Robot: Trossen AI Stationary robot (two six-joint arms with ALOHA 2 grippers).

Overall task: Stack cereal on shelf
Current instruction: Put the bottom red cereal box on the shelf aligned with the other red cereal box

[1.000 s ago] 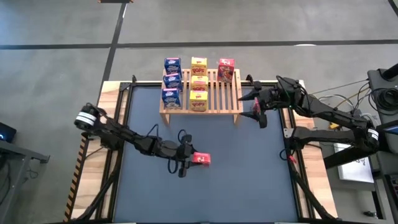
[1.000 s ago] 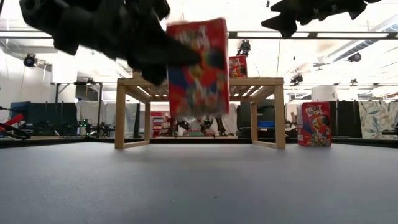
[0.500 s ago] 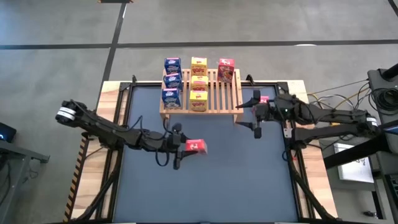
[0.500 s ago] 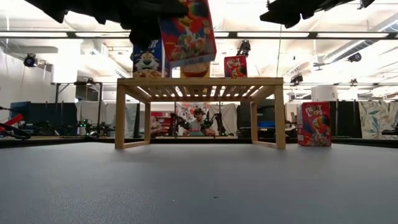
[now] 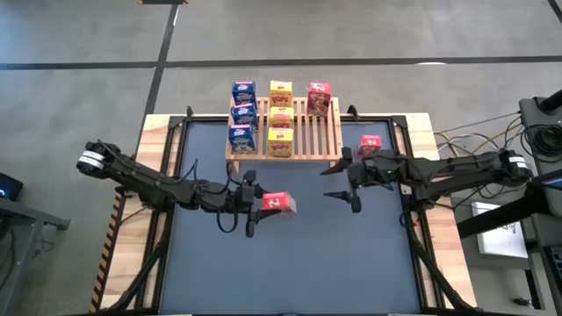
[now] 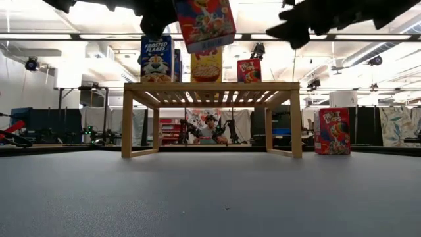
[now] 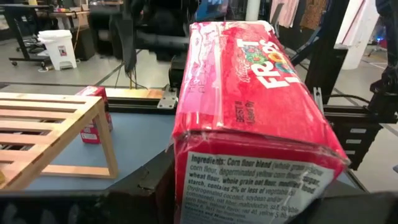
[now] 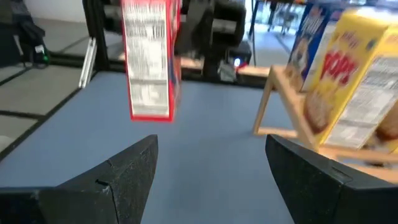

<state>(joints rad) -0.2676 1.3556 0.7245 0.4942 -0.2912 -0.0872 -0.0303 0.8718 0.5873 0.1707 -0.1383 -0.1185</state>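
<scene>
My left gripper [image 5: 256,204] is shut on a red cereal box [image 5: 279,204] held high over the table's middle, in front of the shelf; the box fills the left wrist view [image 7: 249,112]. The wooden slatted shelf [image 5: 303,132] carries three blue boxes [image 5: 242,112], three yellow boxes [image 5: 281,118] and one red box [image 5: 319,98]. Another red box [image 5: 371,143] stands on its bottom end on the table right of the shelf [image 6: 334,130]. My right gripper [image 5: 338,181] is open and empty, up in the air right of the held box. My left gripper pinches the red box between its two fingers at the end toward the table's left [image 5: 267,204], where the ingredients panel [image 7: 249,180] faces the wrist camera. The fingers come level from the table's left. The box is lifted clear, above shelf height, its top end up and slightly tilted [image 6: 204,23].
The dark table mat [image 5: 290,263] lies open toward the near edge. The shelf's legs [image 6: 128,122] stand at the far middle. Black frame rails [image 5: 413,237] run along the table's sides, with cables to the right.
My left gripper has risen with the red box and gone a little toward the far edge, so the box now hangs above shelf height. My right gripper has gone from beside the standing red box toward the table's left and near side, staying open.
</scene>
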